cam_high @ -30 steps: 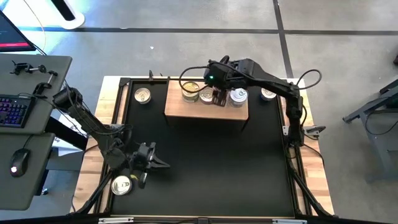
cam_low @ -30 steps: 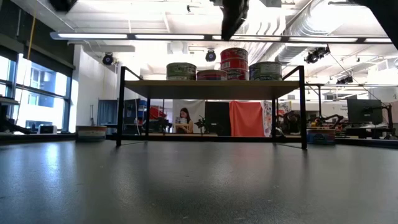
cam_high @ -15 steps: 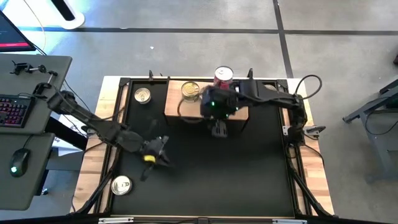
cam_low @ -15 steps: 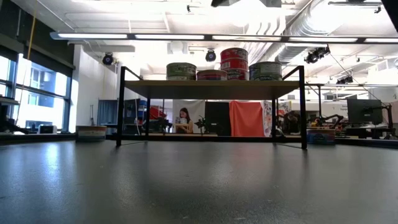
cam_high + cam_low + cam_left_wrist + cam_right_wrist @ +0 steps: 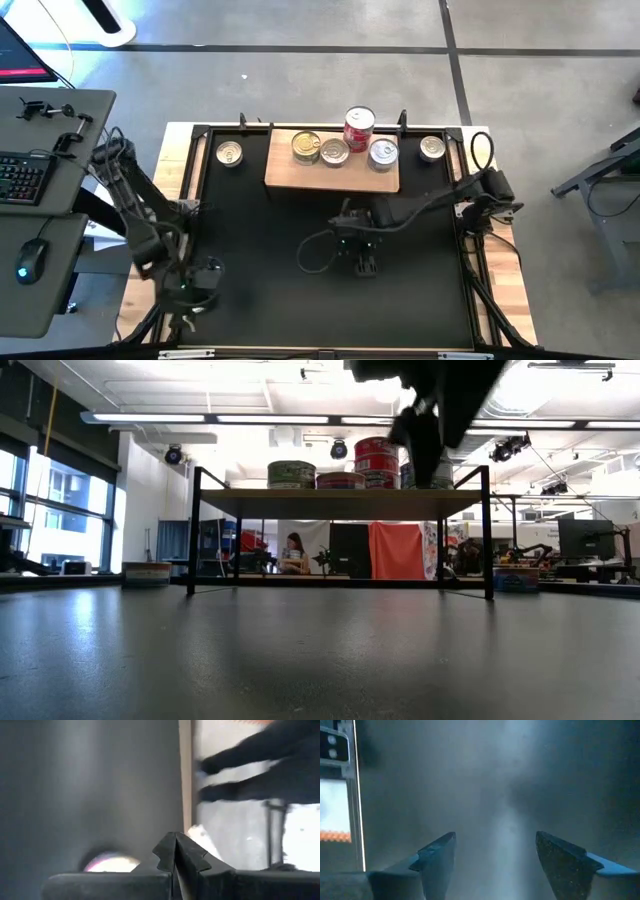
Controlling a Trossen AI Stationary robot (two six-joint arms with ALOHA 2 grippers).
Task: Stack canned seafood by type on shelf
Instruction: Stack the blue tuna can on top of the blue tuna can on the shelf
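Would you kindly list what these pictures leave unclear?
- Labels on the shelf cans: too small in the high view.
- The rightmost shelf can: mostly behind the right arm in the low view.
- The can near the left gripper: blurred and partly hidden by it in the left wrist view.

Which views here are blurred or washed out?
Left wrist view: motion-smeared; the closed left pincer stays sharp, while a can is a pale smudge. Right wrist view: hazy black mat past the open right pincer. Low view: bright ceiling lights backlight the shelf.
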